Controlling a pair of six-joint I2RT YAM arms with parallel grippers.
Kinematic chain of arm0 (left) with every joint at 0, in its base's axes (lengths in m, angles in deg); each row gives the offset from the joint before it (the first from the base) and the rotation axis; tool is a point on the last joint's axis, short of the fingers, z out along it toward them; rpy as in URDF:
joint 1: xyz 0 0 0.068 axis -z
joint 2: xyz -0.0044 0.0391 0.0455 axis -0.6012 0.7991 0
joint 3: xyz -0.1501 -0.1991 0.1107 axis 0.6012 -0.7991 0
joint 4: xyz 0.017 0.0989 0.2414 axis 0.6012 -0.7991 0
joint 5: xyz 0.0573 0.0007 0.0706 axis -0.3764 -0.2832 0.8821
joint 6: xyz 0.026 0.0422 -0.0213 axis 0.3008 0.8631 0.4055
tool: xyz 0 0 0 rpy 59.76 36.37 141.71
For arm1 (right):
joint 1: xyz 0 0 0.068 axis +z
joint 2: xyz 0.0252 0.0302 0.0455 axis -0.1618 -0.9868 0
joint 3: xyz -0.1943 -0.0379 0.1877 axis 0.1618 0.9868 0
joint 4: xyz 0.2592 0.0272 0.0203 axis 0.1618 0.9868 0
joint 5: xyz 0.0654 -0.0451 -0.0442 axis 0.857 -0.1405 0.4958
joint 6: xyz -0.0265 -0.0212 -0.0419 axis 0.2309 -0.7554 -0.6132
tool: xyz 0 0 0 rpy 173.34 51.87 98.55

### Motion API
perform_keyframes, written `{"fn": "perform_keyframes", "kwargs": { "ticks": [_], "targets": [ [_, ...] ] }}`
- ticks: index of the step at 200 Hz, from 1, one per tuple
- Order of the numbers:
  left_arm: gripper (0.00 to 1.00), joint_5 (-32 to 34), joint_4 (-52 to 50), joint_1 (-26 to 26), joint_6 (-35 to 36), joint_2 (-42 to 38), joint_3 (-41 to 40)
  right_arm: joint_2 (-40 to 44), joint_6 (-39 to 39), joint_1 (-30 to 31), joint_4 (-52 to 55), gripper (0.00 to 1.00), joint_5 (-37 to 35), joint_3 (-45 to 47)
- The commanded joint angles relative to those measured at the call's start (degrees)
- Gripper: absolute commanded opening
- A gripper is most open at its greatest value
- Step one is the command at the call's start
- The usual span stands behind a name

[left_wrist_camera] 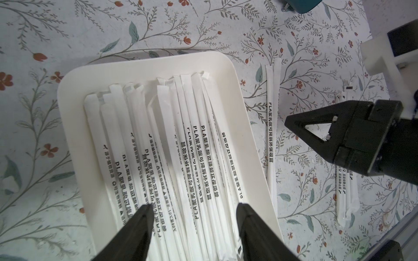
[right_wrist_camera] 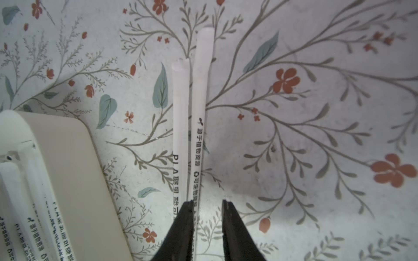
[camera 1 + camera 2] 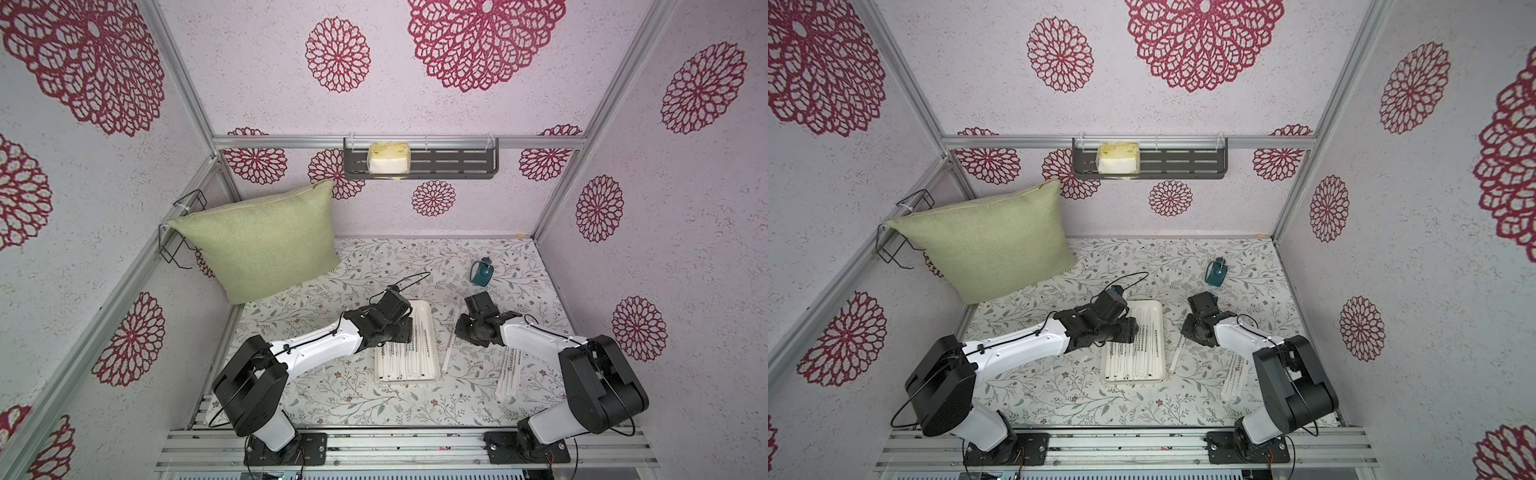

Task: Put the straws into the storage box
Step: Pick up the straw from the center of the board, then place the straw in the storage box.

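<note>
Our left hand (image 1: 194, 205) hangs released above the filled box (image 1: 144, 69); our right hand (image 2: 207, 201), narrowly parted, straddles a loose straw (image 2: 199, 135) on the counter (image 2: 316, 146), apparently to pinch it.

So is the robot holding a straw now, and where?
Nothing. The left gripper is open over the storage box; the right gripper straddles a straw without pinching it.
</note>
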Motion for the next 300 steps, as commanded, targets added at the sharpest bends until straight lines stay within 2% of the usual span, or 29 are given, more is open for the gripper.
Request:
{"fn": "perform_keyframes", "kwargs": {
  "ticks": [1,50,73,121,163,176,199,228,261,300],
  "targets": [
    [0.65,0.33,-0.02,0.1,1.14,0.91,1.5,-1.12,-0.84,0.48,-1.42,0.29,0.79,-1.38],
    [0.66,1.08,-0.18,0.11,1.2,0.4,0.62,-4.24,-1.19,0.55,-2.7,0.28,0.57,-0.57],
    [0.65,1.81,-0.24,-0.04,1.26,-0.48,-0.27,-3.82,-2.15,0.21,-1.65,0.23,-0.59,0.71],
    [0.65,2.53,0.06,-1.06,1.66,-1.94,-1.66,-0.22,-9.58,0.63,7.83,0.14,-10.07,-4.41],
    [0.65,3.2,-0.16,-3.3,1.89,-3.72,-2.45,0.56,-11.77,5.76,14.95,0.12,-16.46,-11.48],
    [0.65,3.57,-0.45,-4.5,1.4,-5.26,-3.39,0.76,-11.3,8.29,16.15,0.12,-15.14,-14.43],
    [0.65,3.38,-1.27,-8.58,-1.65,-9.12,-6.76,1.03,-6.94,14.98,13.71,0.12,-6.97,-19.79],
    [0.65,3.1,-2.05,-14.17,-3.43,-14.55,-11.82,-4.23,-1.17,22.71,9.27,0.12,-2.28,-24.02],
    [0.65,3.45,-3.63,-15.18,-3.52,-18.45,-14.22,-7.83,1.12,23.56,6.2,0.11,-0.12,-21.15],
    [0.65,1.6,-1.8,-15.14,-4.34,-17.95,-15.62,-8.84,0.78,22.29,6.74,0.11,-0.64,-17.84]
  ]
}}
